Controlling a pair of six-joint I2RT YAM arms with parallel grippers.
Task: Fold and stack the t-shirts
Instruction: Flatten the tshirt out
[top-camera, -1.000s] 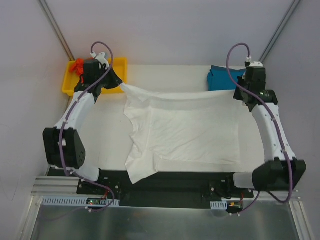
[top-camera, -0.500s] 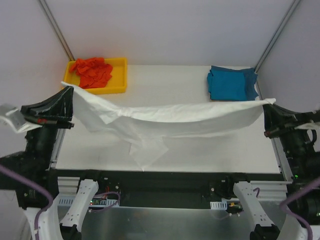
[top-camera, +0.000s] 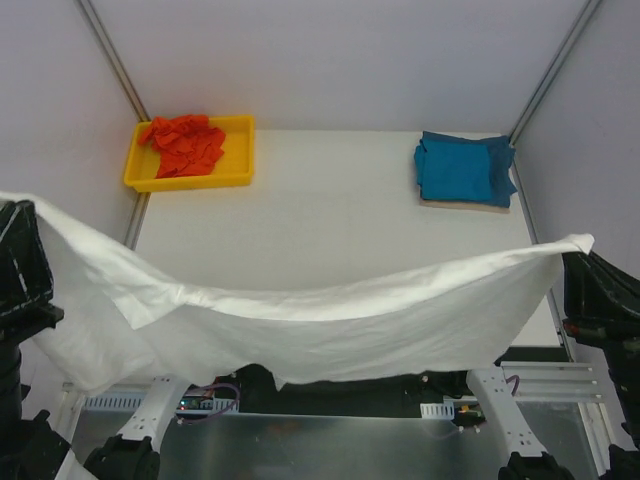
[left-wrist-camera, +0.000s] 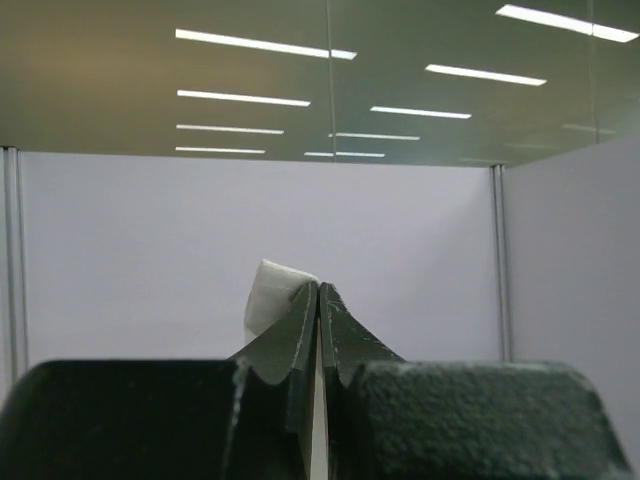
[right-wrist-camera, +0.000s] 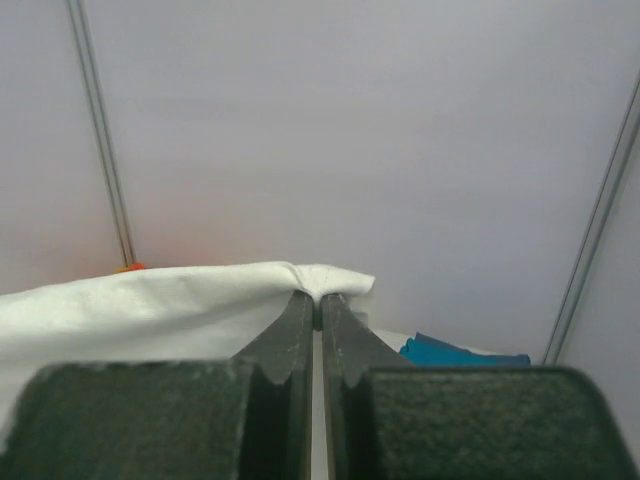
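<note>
The white t-shirt (top-camera: 330, 330) hangs stretched in the air over the table's near edge, sagging in the middle. My left gripper (top-camera: 8, 205) is shut on its left corner at the view's left edge. In the left wrist view the gripper (left-wrist-camera: 320, 290) pinches a tuft of the white cloth (left-wrist-camera: 272, 295). My right gripper (top-camera: 583, 250) is shut on the right corner; the right wrist view shows the gripper (right-wrist-camera: 318, 298) with white cloth (right-wrist-camera: 150, 300) draped over the tips. The teal-blue t-shirt (top-camera: 463, 168) lies folded at the back right. The orange-red t-shirt (top-camera: 183, 143) lies crumpled in the tray.
The yellow tray (top-camera: 243, 150) sits at the table's back left corner. A tan board edge (top-camera: 460, 204) shows under the teal shirt. The white table top (top-camera: 320, 220) lies beyond the hanging cloth. Grey walls close in at both sides and behind.
Both arms rose and pulled back toward the near edge, lifting the white t-shirt off the table; it now hangs spread between them. The tray and its orange-red shirt are uncovered.
</note>
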